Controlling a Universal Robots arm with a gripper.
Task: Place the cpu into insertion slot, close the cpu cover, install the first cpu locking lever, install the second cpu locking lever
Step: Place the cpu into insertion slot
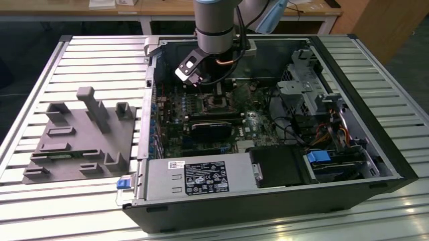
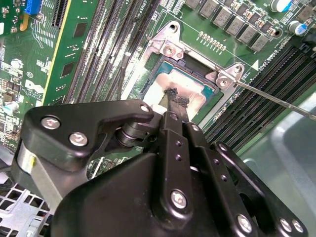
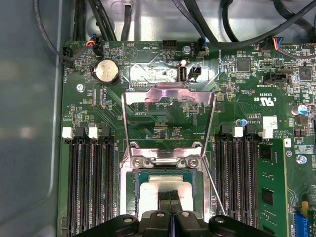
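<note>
The tool (image 3: pixel 170 196) has its fingers together, clamped on nothing, with the tips resting on the metal top of the cpu (image 3: pixel 150 190). The cpu lies flat inside the insertion slot (image 3: pixel 129 183). Beyond the slot, the cpu cover (image 3: pixel 168 93) stands swung open from its hinge at the slot's edge. Beside the slot a thin wire locking lever (image 3: pixel 213 185) hangs free, and memory slots (image 3: pixel 91 187) flank it on the green motherboard (image 3: pixel 148 126).

The chip looks light, stiff and smooth-topped, and probably delicate underneath, so its opposite edges are best to grip.
</note>
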